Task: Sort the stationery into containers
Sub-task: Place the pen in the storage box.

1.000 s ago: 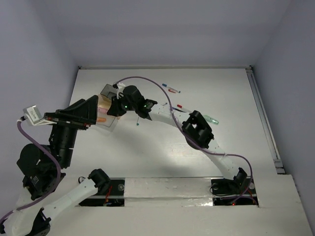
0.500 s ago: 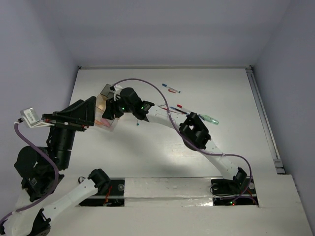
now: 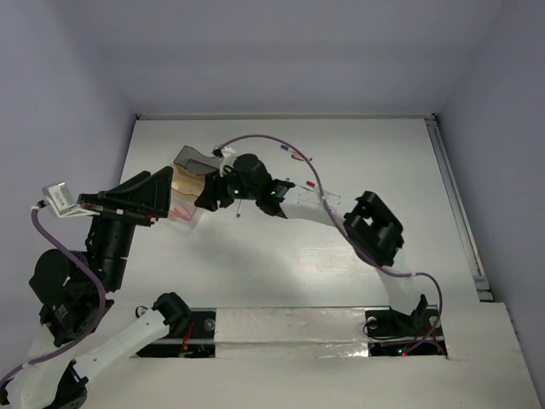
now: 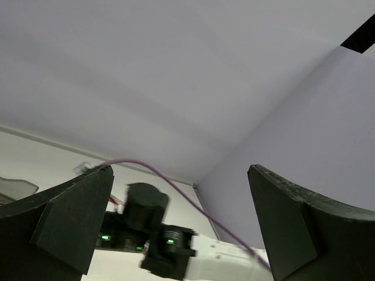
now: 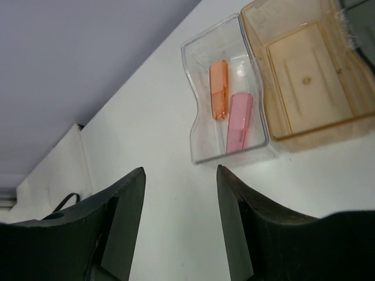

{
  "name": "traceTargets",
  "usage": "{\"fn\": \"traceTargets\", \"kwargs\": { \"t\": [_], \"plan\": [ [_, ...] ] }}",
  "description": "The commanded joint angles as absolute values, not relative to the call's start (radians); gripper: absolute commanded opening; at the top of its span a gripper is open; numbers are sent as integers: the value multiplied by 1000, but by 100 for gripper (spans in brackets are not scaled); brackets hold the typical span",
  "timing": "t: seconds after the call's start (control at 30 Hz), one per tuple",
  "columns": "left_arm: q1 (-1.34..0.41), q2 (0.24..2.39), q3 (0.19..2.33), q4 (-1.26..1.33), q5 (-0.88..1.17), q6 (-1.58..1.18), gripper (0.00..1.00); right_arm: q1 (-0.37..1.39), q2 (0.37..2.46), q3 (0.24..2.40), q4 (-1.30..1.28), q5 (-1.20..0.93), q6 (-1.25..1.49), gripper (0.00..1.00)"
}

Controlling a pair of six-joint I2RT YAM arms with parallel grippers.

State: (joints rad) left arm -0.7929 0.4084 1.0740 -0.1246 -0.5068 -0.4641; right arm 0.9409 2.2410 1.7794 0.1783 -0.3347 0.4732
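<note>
The white table (image 3: 400, 153) is seen from above. The left arm (image 3: 111, 230) is lifted at the left of the frame. The left gripper (image 4: 180, 175) is spread wide and only the wall, the table and the right arm are seen between its fingers, so nothing is held. The right arm (image 3: 341, 217) is stretched toward the upper left of the table. The right gripper (image 5: 180, 175) is parted to a middle width, with nothing between its fingers in the wrist view, over bare table just below the trays. Three containers are grouped there: a smoky grey tray (image 3: 189, 157), an amber tray (image 5: 304, 76) and, close against it, a clear tray (image 5: 196, 157). Pens with red and blue caps (image 3: 298, 156) are found on the table in the upper middle of the top view, partly hidden by the arm. A thin teal-tipped piece (image 3: 239, 212) is seen just below the gripper; whether it lies flat cannot be told. An orange eraser-like piece (image 5: 218, 91) and a pink one (image 5: 239, 123) are laid side by side in the clear tray. It is judged that a next piece must be fetched. The wrist should be raised first so that the tray walls are not pushed, and the purple cable (image 3: 255, 139) should be kept away from the pens. The barrel should be taken at its middle, with the fingers placed across it before closing.
</note>
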Motion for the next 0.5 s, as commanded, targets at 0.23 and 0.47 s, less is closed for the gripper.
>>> {"fn": "traceTargets", "kwargs": {
  "t": [0.23,0.47],
  "plan": [
    [-796,440,1086,-80,-431,-456,99,740,1674,1124,348,-198,488,55],
    [-796,451,1091,-69,-385,-460,99,569,1406,908,92,-12,457,50]
  ]
}}
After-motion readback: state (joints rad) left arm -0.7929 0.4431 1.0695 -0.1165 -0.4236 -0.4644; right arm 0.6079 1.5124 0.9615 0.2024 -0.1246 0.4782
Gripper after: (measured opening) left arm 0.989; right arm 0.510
